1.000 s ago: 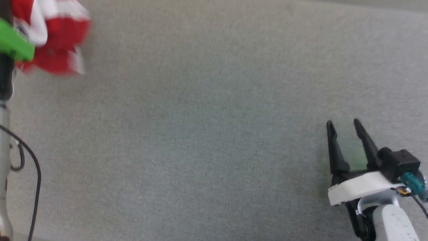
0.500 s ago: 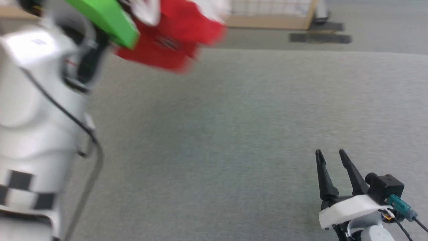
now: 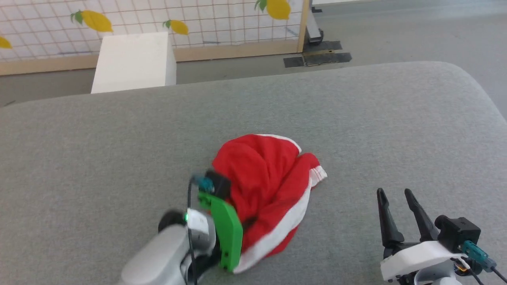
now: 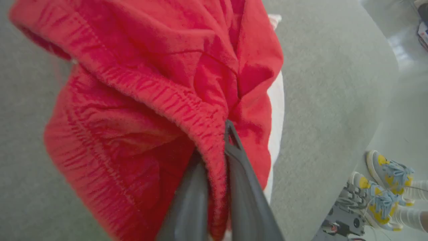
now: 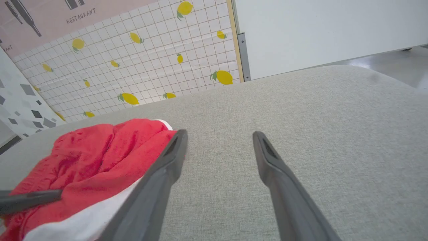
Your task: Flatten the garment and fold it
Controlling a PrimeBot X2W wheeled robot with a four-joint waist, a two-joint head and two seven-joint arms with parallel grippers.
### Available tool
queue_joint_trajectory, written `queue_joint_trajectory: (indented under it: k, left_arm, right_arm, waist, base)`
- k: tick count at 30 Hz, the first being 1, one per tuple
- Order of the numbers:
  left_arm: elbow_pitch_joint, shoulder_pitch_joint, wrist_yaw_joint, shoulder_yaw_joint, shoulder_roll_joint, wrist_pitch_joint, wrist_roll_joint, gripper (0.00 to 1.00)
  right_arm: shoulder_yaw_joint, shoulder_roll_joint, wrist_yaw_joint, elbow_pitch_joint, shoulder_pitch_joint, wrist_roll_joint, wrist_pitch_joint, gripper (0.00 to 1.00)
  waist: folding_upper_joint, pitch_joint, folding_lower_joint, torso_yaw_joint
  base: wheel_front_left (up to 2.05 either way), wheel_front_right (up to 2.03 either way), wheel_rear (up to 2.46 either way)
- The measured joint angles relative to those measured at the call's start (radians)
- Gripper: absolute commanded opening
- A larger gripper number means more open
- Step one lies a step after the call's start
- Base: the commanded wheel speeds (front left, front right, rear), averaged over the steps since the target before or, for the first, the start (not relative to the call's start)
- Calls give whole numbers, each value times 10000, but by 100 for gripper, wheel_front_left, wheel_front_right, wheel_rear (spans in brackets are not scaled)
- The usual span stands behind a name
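Note:
The red shorts (image 3: 266, 186) lie bunched in a heap at the middle of the grey table (image 3: 119, 150), their white stripe (image 3: 283, 227) curving along the near side. My left gripper (image 4: 216, 144) is shut on the ribbed elastic waistband (image 4: 160, 90); in the head view its green wrist piece (image 3: 223, 231) sits at the heap's near left edge with the fingers buried in cloth. My right gripper (image 3: 394, 194) stands open and holds nothing, to the right of the shorts and apart from them. In the right wrist view the right gripper (image 5: 219, 135) has the shorts (image 5: 93, 150) just to its left.
A white box (image 3: 134, 61) and a lemon-patterned tiled partition (image 3: 206, 19) stand beyond the table's far edge. The table's right corner (image 3: 471, 83) is rounded. A person's feet in yellow and grey sneakers (image 4: 384, 180) are on the floor beside the table.
The head camera has tilted up. My left arm has brought the shorts down from high at the upper left onto the middle of the table. The right gripper stays open.

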Motion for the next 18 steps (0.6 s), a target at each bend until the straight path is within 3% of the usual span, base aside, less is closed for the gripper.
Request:
queue_joint_trajectory:
  k: [2, 3, 4, 11, 15, 18]
  left_arm:
    - [278, 312, 2, -69, -4, 449, -261, 0]
    - [305, 377, 21, 12, -10, 525, -433, 30]
    - [284, 376, 59, 113, -12, 512, -562, 100]
    - [-748, 342, 708, 2173, 59, -1225, -1580, 100]
    - [-1532, 743, 1290, 3469, 516, -3545, -1509, 100]
    - [-1753, 1659, 1634, 3664, 802, -4861, -913, 100]
  right_arm:
    - [-117, 0, 0, -27, 46, -4, 0, 100]
    - [-192, 0, 0, -61, 93, -6, -2, 100]
    - [-234, -2, 0, -69, 133, -8, -2, 100]
    - [-221, 0, 0, -54, 205, 0, -2, 100]
    - [-46, 8, 0, 33, 207, 90, -2, 100]
    - [-63, 4, 0, 48, 213, 96, -2, 100]
  waist:
    - [0, -50, 0, -50]
    - [0, -65, 0, -30]
    - [0, -76, 0, 1]
    - [0, -256, 0, 443]
    - [-1, -565, 0, 584]
    - [0, -752, 0, 701]
  base:
    - [0, 0, 0]
    - [0, 0, 0]
    - [0, 0, 0]
    - [0, 0, 0]
    - [0, 0, 0]
    - [0, 0, 0]
